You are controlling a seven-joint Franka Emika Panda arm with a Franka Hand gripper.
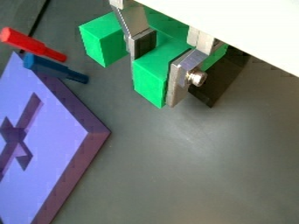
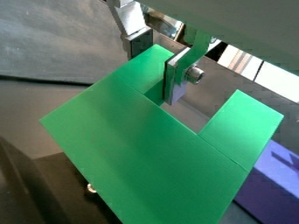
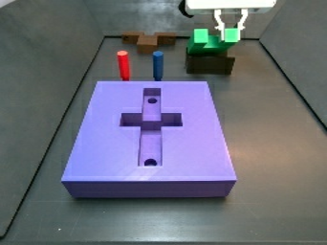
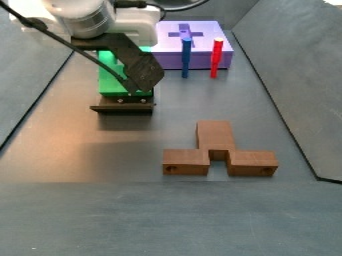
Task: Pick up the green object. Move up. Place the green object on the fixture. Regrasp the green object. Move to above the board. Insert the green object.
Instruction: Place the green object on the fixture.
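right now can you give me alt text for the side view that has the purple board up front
The gripper is at the back of the table with its fingers around the green object, which sits on the dark fixture. The large purple board, with a cross-shaped recess and two round holes, fills the foreground; a red peg and a blue peg stand behind it.

the pincer (image 4: 130, 70) is largely masked by the arm in a side view; finger gap not visible there. the green object (image 4: 110, 62) is partly covered by that arm. the fixture (image 1: 219, 77) shows only one dark corner in a wrist view. the board (image 1: 35, 140) is cut by the picture edge. the brown piece (image 3: 149, 42) is too small to resolve.
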